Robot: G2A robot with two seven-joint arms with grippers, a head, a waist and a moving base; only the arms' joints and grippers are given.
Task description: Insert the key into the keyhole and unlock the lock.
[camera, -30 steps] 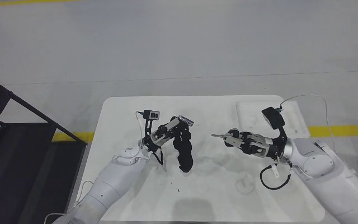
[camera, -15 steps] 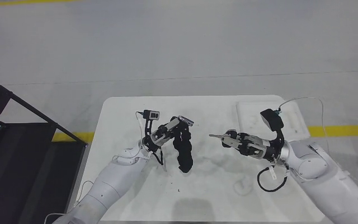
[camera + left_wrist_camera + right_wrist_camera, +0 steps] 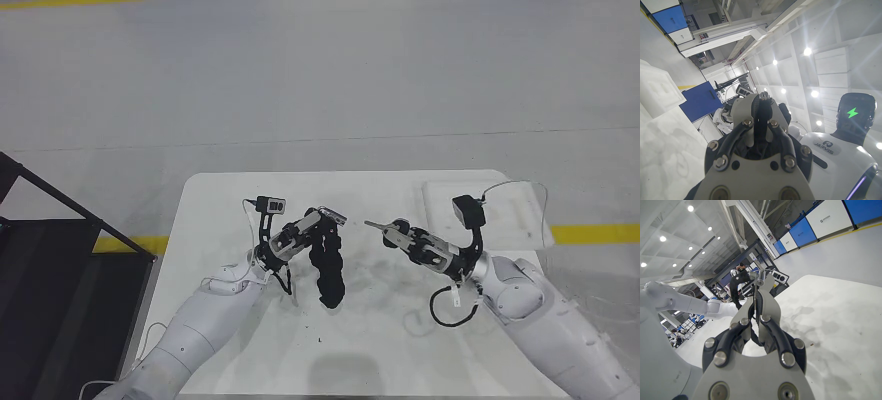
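My right claw (image 3: 393,233): clamped on key (image 3: 376,227).
My left claw (image 3: 311,225): clamped on lock (image 3: 328,265).
Keyhole (image 3: 759,282): near key tip, apart.
Do: I'd square blade to slot, ease straight in.

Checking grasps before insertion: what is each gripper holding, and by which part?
Left gripper clamps the black cable lock near its keyhole end; right gripper pinches the key by its rear end, blade protruding.

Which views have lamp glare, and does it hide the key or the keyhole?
Left wrist view: ceiling lamps flare into long streaks to the side of the left pincer, not over the lock. Right wrist view: lamps shine well away from the key and keyhole, no glare on either. Top view: even light on the table, no glare.
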